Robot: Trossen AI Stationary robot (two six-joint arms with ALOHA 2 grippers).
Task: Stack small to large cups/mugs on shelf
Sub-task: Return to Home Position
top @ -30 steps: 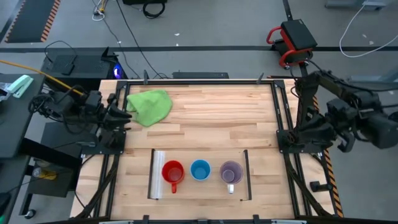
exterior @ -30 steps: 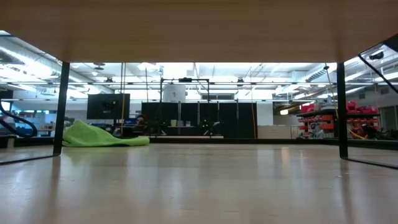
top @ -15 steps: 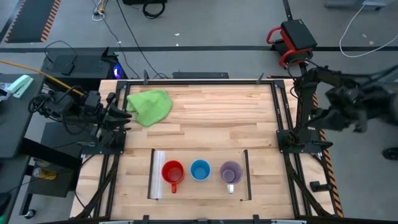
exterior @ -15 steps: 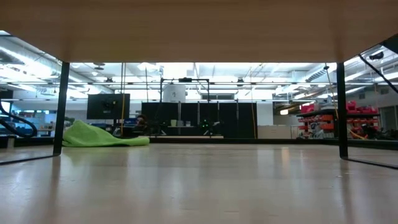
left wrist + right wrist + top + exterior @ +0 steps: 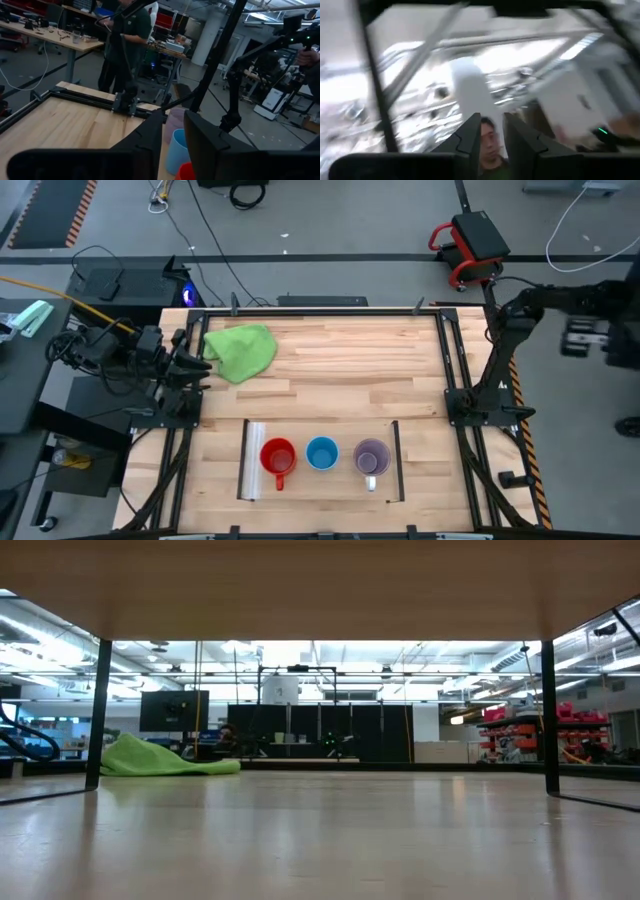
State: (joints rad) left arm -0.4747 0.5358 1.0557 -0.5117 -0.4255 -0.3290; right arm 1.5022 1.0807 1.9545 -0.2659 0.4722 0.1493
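Note:
In the high view three cups stand upright in a row on the shelf [image 5: 322,480], a light-wood panel between a silvery rail and a thin dark rail near the table's near edge. They are a red mug [image 5: 277,457], a light-blue cup [image 5: 321,452] and a purple mug [image 5: 371,457]. My left gripper [image 5: 205,366] [image 5: 174,131] rests at the table's left edge beside the green cloth, open and empty. The left wrist view shows the light-blue cup [image 5: 177,150] past its fingers. My right gripper [image 5: 590,335] [image 5: 491,131] is raised beyond the table's right edge, part open and empty.
A green cloth [image 5: 240,350] [image 5: 165,758] lies crumpled at the table's far left. Black frame rails [image 5: 452,370] run along the table's sides. A person [image 5: 130,30] stands beyond the table. Bare wood lies between the cloth and the shelf.
My right arm has lifted from its folded rest at the table's right edge and swung up and outward to the right, its wrist tipping upward toward the ceiling. The cups, the cloth and my left arm have stayed put.

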